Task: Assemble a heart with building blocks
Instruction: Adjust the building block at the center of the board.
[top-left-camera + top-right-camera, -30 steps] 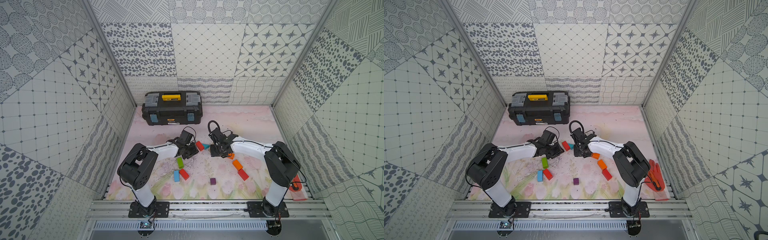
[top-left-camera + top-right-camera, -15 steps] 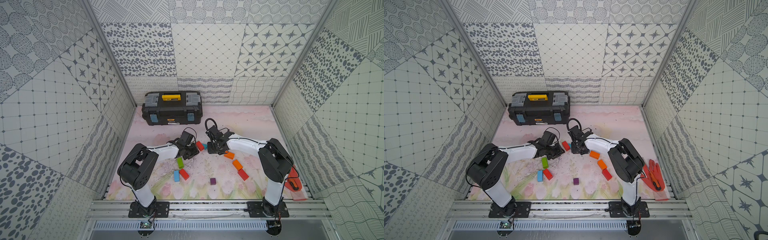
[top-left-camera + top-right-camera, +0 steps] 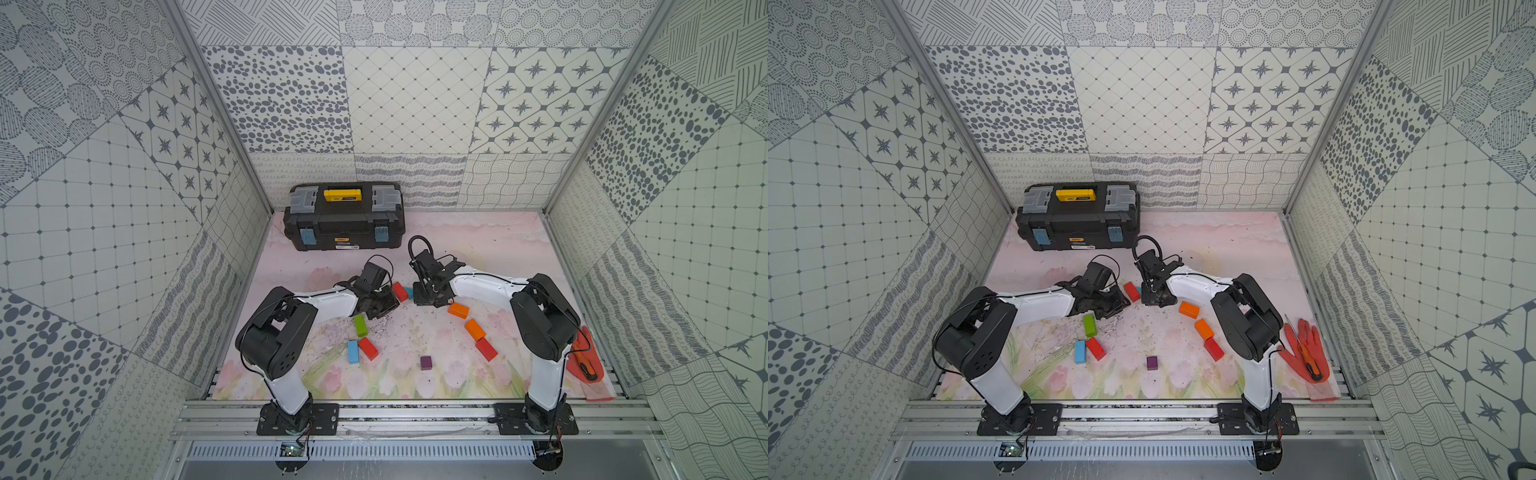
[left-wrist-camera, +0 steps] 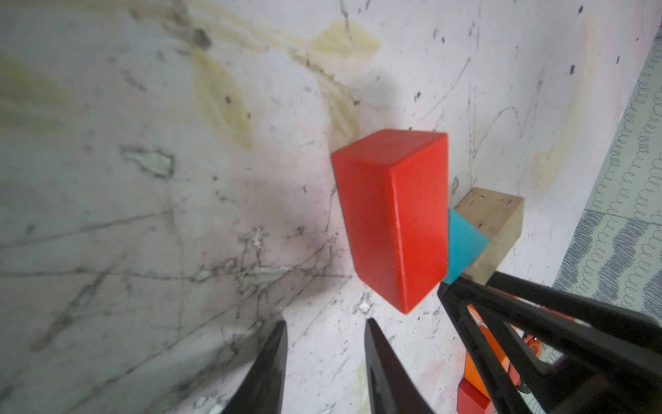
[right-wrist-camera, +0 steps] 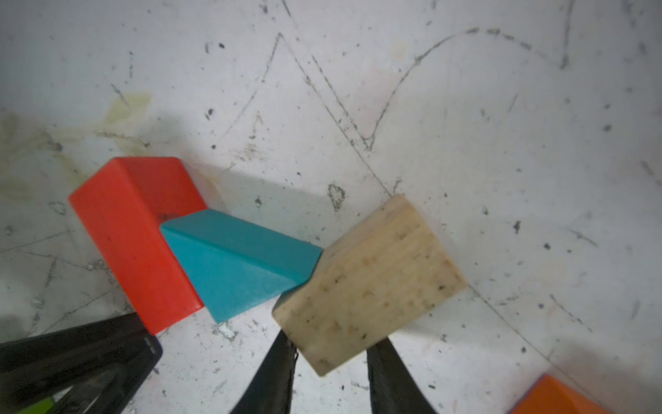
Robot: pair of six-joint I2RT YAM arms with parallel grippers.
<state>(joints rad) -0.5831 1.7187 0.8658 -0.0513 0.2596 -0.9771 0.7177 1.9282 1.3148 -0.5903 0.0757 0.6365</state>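
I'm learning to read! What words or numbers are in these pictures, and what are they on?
No text here can be quoted; nothing is clear enough.
Dark print on the yellow handle of the toolbox: too small to read.
The yellow label on the toolbox front: blurred, unreadable.
The white sticker just below it: too small to read.
The red block, teal triangle and wooden block: no writing seen.

In a top view: toolbox (image 3: 344,222) upper ctr, at counter (image 3: 490,249) rear; triangle (image 3: 409,293) mid-frame; cube (image 3: 426,362) lower ctr. Rt wrist view: triangle touches brick (image 5: 369,283).
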